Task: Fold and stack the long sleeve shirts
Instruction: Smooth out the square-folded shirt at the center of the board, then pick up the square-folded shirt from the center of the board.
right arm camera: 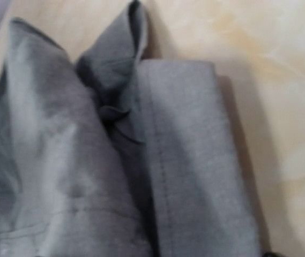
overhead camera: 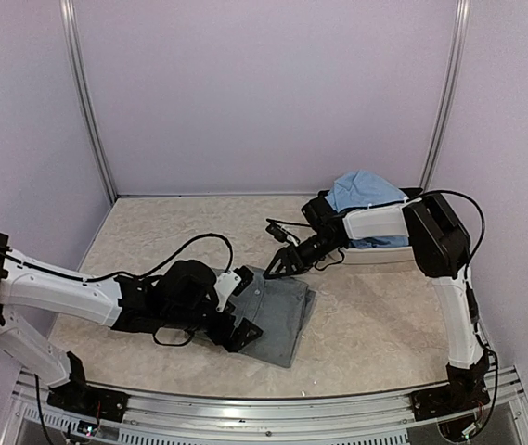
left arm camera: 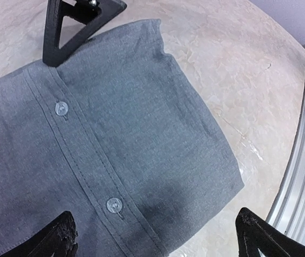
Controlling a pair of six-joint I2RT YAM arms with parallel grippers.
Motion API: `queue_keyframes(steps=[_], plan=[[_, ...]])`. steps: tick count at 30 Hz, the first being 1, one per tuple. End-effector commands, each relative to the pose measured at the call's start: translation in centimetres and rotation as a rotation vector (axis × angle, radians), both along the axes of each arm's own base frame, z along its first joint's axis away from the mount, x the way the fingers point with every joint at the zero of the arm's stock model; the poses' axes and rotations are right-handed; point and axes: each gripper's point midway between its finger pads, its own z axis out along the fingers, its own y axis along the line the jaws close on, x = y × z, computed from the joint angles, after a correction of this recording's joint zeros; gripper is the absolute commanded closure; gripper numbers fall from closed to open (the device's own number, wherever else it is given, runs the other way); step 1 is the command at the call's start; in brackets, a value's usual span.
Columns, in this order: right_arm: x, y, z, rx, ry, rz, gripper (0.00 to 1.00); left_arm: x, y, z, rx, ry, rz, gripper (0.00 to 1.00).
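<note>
The slate grey shirt (overhead camera: 280, 311) lies folded on the table in the middle. In the left wrist view its button placket (left arm camera: 88, 155) and folded edge show. My left gripper (overhead camera: 247, 306) is open wide and straddles the shirt's near-left part, with one fingertip (left arm camera: 56, 241) over the cloth and the other over the table. My right gripper (overhead camera: 280, 264) hovers at the shirt's far edge by the collar (right arm camera: 114, 80) and looks open and empty; its fingers do not show in its own view. The light blue shirt (overhead camera: 364, 193) lies bunched at the back right.
The white basin (overhead camera: 384, 252) stands at the back right under the light blue shirt, partly behind the right arm. The metal rail (left arm camera: 302, 176) runs along the table's near edge. Purple walls close in the table on three sides.
</note>
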Motion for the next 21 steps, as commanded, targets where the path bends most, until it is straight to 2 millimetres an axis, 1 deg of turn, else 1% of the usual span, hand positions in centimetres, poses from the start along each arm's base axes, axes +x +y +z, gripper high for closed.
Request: queue_keyframes(steps=[1, 2, 4, 9, 12, 14, 18, 21], plan=[[-1.1, 0.8, 0.5, 0.093, 0.107, 0.050, 0.16, -2.0, 1.7, -2.0, 0.038, 0.067, 0.037, 0.01], [-1.1, 0.8, 0.5, 0.098, 0.118, 0.054, 0.17, -2.6, 2.3, -2.8, 0.062, 0.095, 0.040, 0.01], [-1.1, 0.9, 0.2, 0.091, 0.131, 0.055, 0.17, -3.5, 3.2, -3.6, 0.091, 0.118, 0.049, 0.01], [-1.5, 0.8, 0.0, 0.087, 0.166, 0.070, 0.18, -4.9, 5.0, -4.9, 0.124, 0.169, 0.071, 0.01], [-1.6, 0.8, -0.2, 0.071, 0.176, 0.081, 0.18, -4.8, 5.3, -5.1, 0.124, 0.166, 0.093, 0.01], [-1.5, 0.8, -0.5, 0.046, 0.171, 0.090, 0.19, -4.7, 5.5, -5.7, 0.154, 0.172, 0.101, 0.01], [-1.6, 1.1, -0.8, -0.005, 0.148, 0.112, 0.19, -4.7, 6.4, -7.9, 0.250, 0.192, 0.122, 0.01], [-2.0, 1.4, -1.4, -0.037, 0.149, 0.129, 0.20, -4.9, 5.9, -8.4, 0.280, 0.183, 0.095, 0.01]])
